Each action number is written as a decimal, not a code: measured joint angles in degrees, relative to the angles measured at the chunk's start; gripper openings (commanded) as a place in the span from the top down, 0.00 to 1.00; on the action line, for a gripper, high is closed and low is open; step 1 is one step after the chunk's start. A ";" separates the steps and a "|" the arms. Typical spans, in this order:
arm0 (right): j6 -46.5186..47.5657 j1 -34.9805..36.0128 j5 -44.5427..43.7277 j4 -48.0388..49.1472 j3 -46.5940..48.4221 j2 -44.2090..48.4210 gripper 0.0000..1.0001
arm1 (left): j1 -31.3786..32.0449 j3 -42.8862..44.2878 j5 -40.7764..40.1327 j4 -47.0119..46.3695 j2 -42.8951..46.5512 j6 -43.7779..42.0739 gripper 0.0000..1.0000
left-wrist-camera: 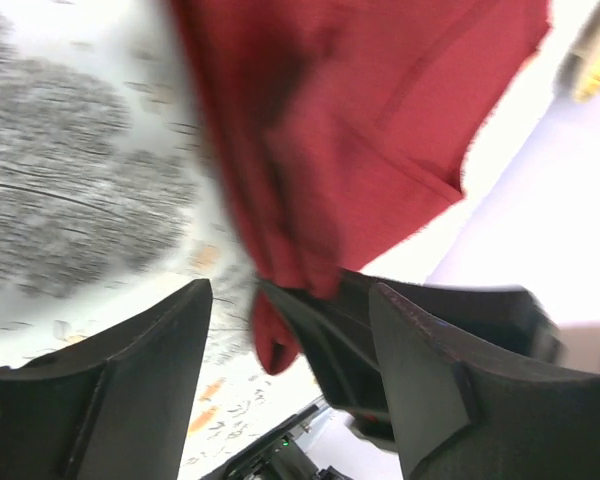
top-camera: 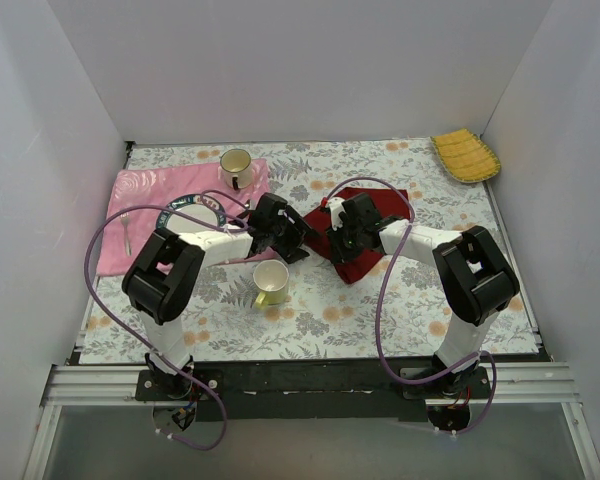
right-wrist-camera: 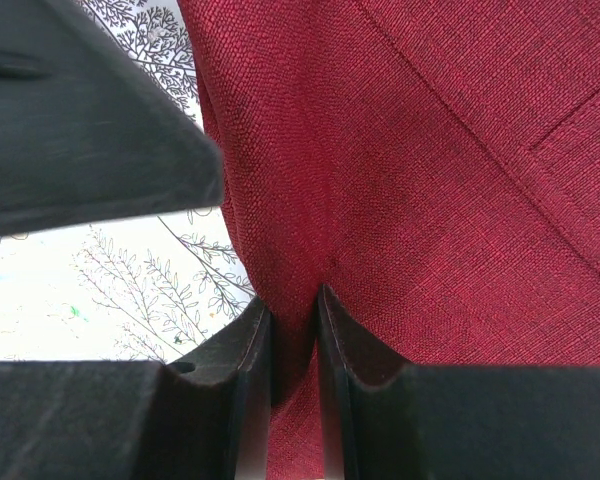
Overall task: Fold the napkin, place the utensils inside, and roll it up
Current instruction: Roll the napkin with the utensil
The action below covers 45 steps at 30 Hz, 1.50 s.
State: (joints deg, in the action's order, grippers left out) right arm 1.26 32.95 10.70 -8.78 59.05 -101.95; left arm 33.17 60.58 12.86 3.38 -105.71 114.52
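Currently R gripper (right-wrist-camera: 292, 305) is nearly closed, pinching a fold of maroon napkin (top-camera: 358, 262) at 3 o'clock of ctr, L gripper (top-camera: 292, 237) gapes empty at its 9 o'clock edge, yellow mug (top-camera: 271, 283) close at L's 6, plate (top-camera: 172, 213) on pink cloth (top-camera: 145, 190) at 9.

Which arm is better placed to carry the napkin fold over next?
Right, probably: the right end effector is clamped on the napkin edge; the left end effector stands open, gripping nothing.

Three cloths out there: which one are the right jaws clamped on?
The dark red napkin, mid-table: jaws of the right gripper pinch its fold. The pink cloth lies left, the yellow ribbed cloth far right.
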 measured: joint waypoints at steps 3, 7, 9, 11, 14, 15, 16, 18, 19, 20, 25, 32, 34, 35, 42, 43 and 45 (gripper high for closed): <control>-0.02 0.00 0.02 0.00 0.00 0.00 0.87 | 0.15 0.00 -0.24 -1.27 1.36 -0.02 0.35; 0.00 0.00 0.02 0.00 0.00 0.00 0.87 | 0.20 0.00 0.31 -2.27 1.16 -0.02 0.34; -0.02 0.00 0.02 0.00 0.00 0.00 0.87 | 0.20 0.02 0.79 -2.97 0.90 -0.02 0.35; -0.02 0.00 0.02 -0.02 0.00 0.00 0.87 | 0.20 0.44 1.22 -3.32 0.13 -0.04 0.35; -0.02 -0.07 0.09 -0.02 0.00 0.00 0.86 | 0.22 1.62 1.66 -3.93 -2.49 -0.02 0.36; -0.02 -0.07 0.13 -0.02 0.00 0.00 0.86 | 0.22 1.73 1.77 -3.89 -3.19 -0.02 0.36; -0.02 -0.09 0.17 -0.02 0.00 0.00 0.86 | 0.22 1.73 1.84 -3.65 -3.76 -0.02 0.36; -0.02 -0.11 0.17 -0.04 0.00 0.00 0.86 | 0.22 1.73 2.10 -3.19 -4.50 0.20 0.36; 0.00 -0.11 0.17 -0.04 0.00 0.00 0.86 | 0.17 1.73 2.43 -3.26 -4.59 0.17 0.37; 0.00 -0.11 0.20 -0.04 0.00 0.00 0.86 | 0.17 1.73 2.58 -3.23 -4.61 0.17 0.38; 0.00 -0.11 0.20 -0.04 0.00 0.00 0.82 | 0.20 2.14 2.80 -4.04 -5.53 0.33 0.47; 0.24 0.07 -0.31 -0.22 0.00 0.17 0.71 | 0.22 2.58 2.40 -5.33 -6.58 0.31 0.79; 0.48 0.50 -1.27 -0.31 0.00 0.31 0.65 | 0.22 2.47 2.40 -5.44 -6.58 0.31 0.83; 0.59 0.83 -1.73 -0.37 -0.02 0.37 0.63 | 0.22 2.38 2.43 -5.51 -6.58 0.33 0.84; 1.90 4.22 -5.97 -2.21 -0.79 2.08 0.38 | 0.20 1.25 3.17 -5.64 -6.58 0.35 0.94; 2.05 4.85 -6.99 -2.80 -0.79 2.23 0.36 | 0.20 1.16 3.37 -5.64 -6.58 0.33 0.95; 2.36 6.32 -9.29 -4.13 -0.79 2.64 0.30 | 0.20 1.07 4.00 -5.64 -6.58 0.35 0.96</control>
State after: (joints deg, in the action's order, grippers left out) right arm 3.62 39.27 1.41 -12.91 58.26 -99.31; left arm 33.36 61.65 16.86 -2.26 -112.29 114.87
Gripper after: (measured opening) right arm 0.623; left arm 0.064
